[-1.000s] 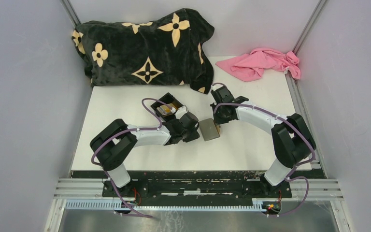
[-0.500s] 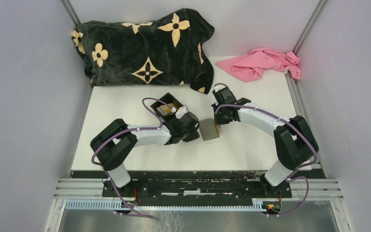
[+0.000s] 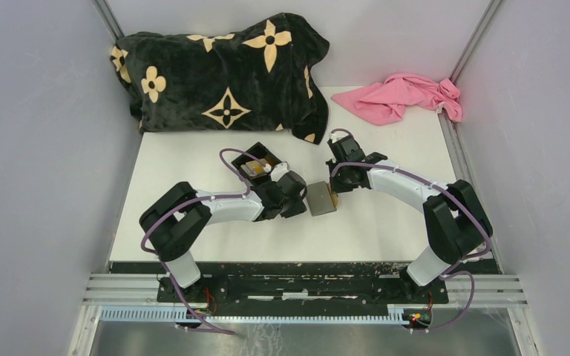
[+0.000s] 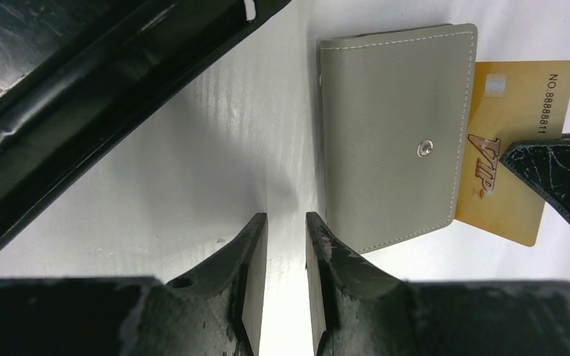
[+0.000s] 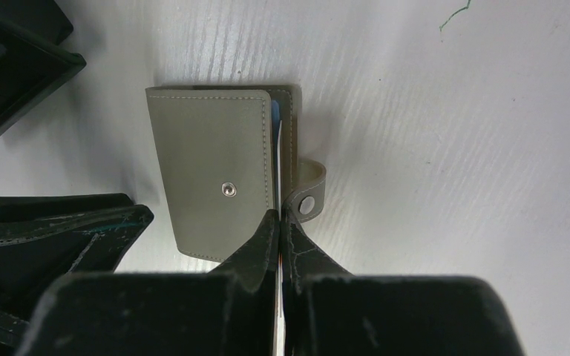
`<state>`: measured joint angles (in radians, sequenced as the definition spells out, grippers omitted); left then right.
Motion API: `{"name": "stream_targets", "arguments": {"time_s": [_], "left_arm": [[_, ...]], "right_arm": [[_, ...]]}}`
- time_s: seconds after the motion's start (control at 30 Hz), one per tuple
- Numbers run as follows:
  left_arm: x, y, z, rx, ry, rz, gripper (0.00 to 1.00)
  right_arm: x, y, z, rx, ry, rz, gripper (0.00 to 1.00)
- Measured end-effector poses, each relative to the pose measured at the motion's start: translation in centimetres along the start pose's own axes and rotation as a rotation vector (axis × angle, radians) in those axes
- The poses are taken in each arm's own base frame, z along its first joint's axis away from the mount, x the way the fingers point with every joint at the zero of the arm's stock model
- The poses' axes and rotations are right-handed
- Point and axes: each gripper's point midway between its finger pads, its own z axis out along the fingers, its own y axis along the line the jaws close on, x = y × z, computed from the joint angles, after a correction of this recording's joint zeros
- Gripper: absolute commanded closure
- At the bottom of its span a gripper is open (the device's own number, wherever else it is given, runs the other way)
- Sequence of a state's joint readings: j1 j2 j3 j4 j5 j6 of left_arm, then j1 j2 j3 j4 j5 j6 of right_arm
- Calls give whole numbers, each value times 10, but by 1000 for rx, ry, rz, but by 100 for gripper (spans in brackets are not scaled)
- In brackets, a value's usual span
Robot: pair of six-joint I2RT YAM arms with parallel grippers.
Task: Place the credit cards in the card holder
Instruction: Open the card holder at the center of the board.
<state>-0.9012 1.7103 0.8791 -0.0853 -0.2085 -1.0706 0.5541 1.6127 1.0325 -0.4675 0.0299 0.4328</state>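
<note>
While tight on card [image 4: 512, 96], right claw [image 5: 278, 216].

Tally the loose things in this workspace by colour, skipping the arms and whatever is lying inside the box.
Black: 2 (patterned blanket, plastic box)
Pink: 1 (cloth)
Grey: 1 (card holder)
Gold: 1 (credit card)
Total: 5

Grey walls [image 3: 37, 148] enclose a white table [image 3: 193, 156].
</note>
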Motion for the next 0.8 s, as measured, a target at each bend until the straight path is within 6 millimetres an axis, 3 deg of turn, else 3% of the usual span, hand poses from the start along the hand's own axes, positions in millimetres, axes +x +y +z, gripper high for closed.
{"name": "stream_targets", "arguments": {"time_s": [0.57, 0.8], "left_arm": [[-2, -6, 5, -6, 4, 11, 68], [-2, -6, 5, -8, 5, 12, 68]], "right_arm": [[-9, 4, -6, -15, -43, 19, 99], [-3, 3, -1, -28, -37, 42, 99]]}}
